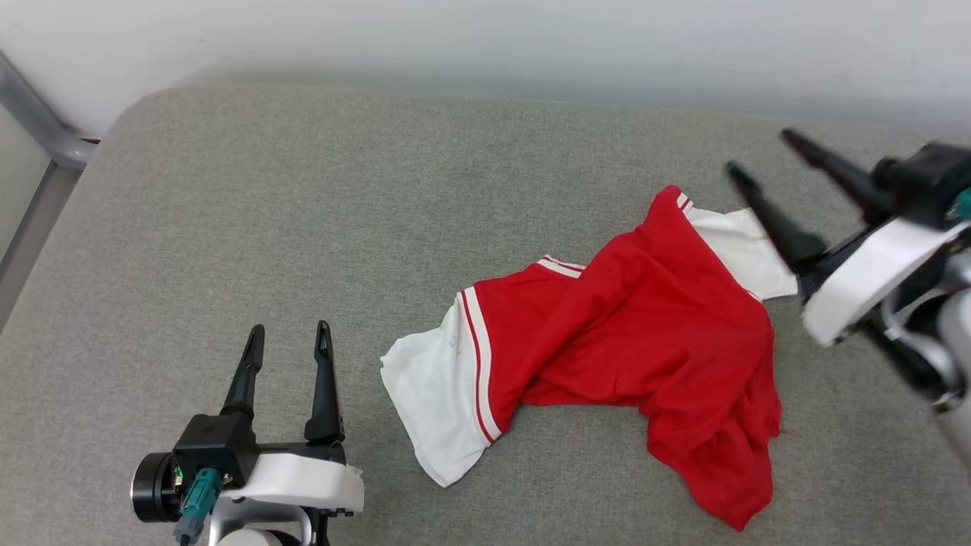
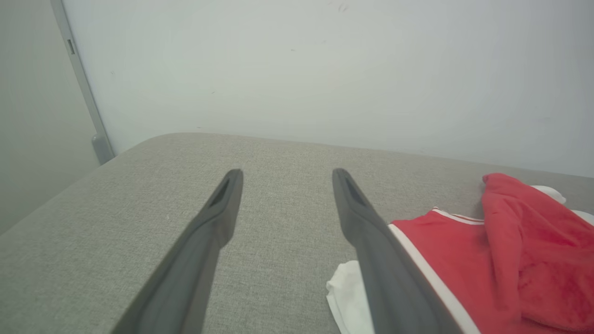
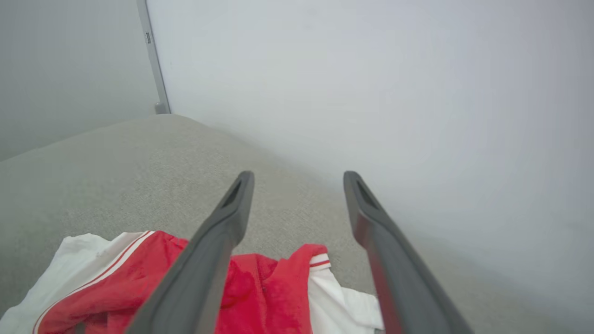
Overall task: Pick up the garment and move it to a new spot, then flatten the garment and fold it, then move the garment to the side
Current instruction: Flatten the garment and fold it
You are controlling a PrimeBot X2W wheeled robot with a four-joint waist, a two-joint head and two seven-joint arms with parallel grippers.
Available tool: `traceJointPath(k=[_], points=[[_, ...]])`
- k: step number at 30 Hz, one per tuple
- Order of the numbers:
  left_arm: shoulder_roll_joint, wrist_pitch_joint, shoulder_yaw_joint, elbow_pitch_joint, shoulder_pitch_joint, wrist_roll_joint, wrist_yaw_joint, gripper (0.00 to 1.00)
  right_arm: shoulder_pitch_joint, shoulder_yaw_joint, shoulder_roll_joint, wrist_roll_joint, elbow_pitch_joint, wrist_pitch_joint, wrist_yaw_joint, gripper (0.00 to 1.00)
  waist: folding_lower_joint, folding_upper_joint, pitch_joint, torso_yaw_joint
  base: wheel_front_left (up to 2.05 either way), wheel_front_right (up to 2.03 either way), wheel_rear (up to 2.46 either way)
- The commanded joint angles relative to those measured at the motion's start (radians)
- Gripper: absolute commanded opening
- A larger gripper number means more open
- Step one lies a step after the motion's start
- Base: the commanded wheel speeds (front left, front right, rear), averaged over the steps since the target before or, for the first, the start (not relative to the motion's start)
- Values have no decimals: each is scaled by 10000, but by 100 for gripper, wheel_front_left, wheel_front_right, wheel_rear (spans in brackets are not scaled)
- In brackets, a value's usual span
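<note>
We are looking at a pale wall (image 1: pixel 531 38) standing behind the garment, and a wide grey cushioned surface (image 1: pixel 303 227) spreading beneath it on every side; a grey metal post (image 1: pixel 45 129) is rising at the surface's far-left corner, well apart from the garment.

The garment (image 1: pixel 645 326) is lying crumpled on the surface, its red body bunched in folds and trailing to a point at its near-right end; one white sleeve (image 1: pixel 436 402) is spreading flat at its left end, and the other white sleeve (image 1: pixel 740 246) is poking out at its far right; red-white striped trim (image 1: pixel 474 356) is edging the left sleeve where it meets the red cloth.

The right hand (image 1: pixel 758 150) is hovering at the garment's far-right end, its fingers standing apart with nothing between them, one finger crossing over the right sleeve; from its wrist we are seeing the red cloth lying under the parted fingers (image 3: pixel 299 174).

The left hand (image 1: pixel 290 326) is hovering to the left of the garment, near the left sleeve yet apart from it, fingers spread and gripping nothing.
</note>
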State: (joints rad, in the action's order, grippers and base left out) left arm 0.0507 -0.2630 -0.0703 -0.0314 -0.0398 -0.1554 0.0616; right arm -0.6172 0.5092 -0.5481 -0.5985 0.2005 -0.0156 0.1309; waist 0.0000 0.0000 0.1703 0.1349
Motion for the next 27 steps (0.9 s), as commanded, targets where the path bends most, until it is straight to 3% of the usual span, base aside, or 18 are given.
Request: traceJointPath(k=[1,7,10,11,19,23,27], points=[[-9,-25,-39,54,58,-4,-12,100,-138,-526,-198,226,-219,437,-7,100,0,0,73,34,0,0,0],[-9,-26,-194,132,-163,-71,24,100,-676,-1356,-946,225,-469,2971,-7,100,0,0,398,191,0,0,0],[-9,-25,-266,161,-284,-102,31,100,-965,-963,-1625,202,-350,4942,-7,100,0,0,608,290,0,0,0],[-9,-25,-266,161,-284,-102,31,100,-965,-963,-1625,202,-350,4942,-7,100,0,0,608,290,0,0,0],[-9,-26,-501,212,-665,-254,72,100,-1672,-511,-2006,-1414,528,9302,-5,100,0,0,1306,549,0,0,0],[-9,-26,-712,224,-943,-339,123,100,-1955,-539,-1713,-1464,1182,10192,-5,100,0,0,1739,752,0,0,0],[-9,-26,-826,250,-1204,-414,172,100,-2138,-567,-1378,-1143,1916,10226,-5,100,0,0,2129,935,0,0,0]])
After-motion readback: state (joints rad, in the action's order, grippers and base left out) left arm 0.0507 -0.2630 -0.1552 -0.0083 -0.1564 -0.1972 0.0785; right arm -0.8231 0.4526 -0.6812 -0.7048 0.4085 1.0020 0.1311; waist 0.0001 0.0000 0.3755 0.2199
